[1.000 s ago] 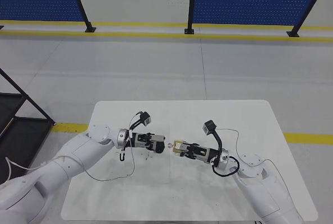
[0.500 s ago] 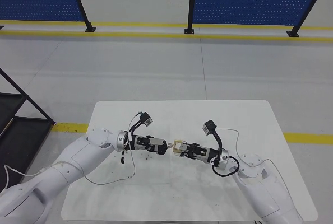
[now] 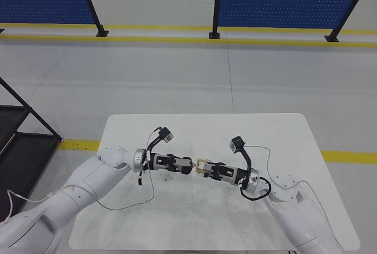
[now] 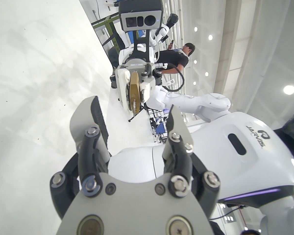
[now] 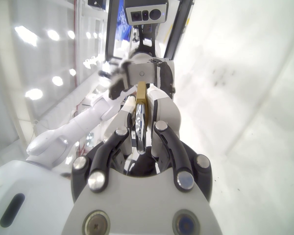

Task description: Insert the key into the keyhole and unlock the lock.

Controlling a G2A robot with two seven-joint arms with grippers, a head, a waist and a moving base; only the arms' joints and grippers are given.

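Over the middle of the worktop [image 3: 271,133], the left fingers [image 4: 98,118] are standing wide apart and gripping nothing, their black pads facing each other across an open gap. They are pointing straight at the lock [image 4: 133,88]. In the right wrist view they are sitting either side of its far end, just beside it; I cannot tell whether a pad is touching the brass.

The right fingers [image 5: 163,107] are clamping that lock by its flat sides, white pads pressing on the brass body. The shiny silver shackle [image 5: 140,128] is running back between them toward the wrist. The lock is being held up off the worktop, with its free end facing the left arm. What looks like the key [image 4: 135,105], a small metal stub, is poking out of that end, though it is too small to be sure.

Moving outward, the two arms are meeting nose to nose along a line roughly parallel with the worktop's near edge. The left arm is coming in from the left edge, the right arm from the near right corner.

Beyond the worktop, a black rack [image 3: 11,146] is standing off the left edge. A yellow line [image 3: 353,156] is crossing the floor, and blue barriers [image 3: 36,11] are lining the far side.
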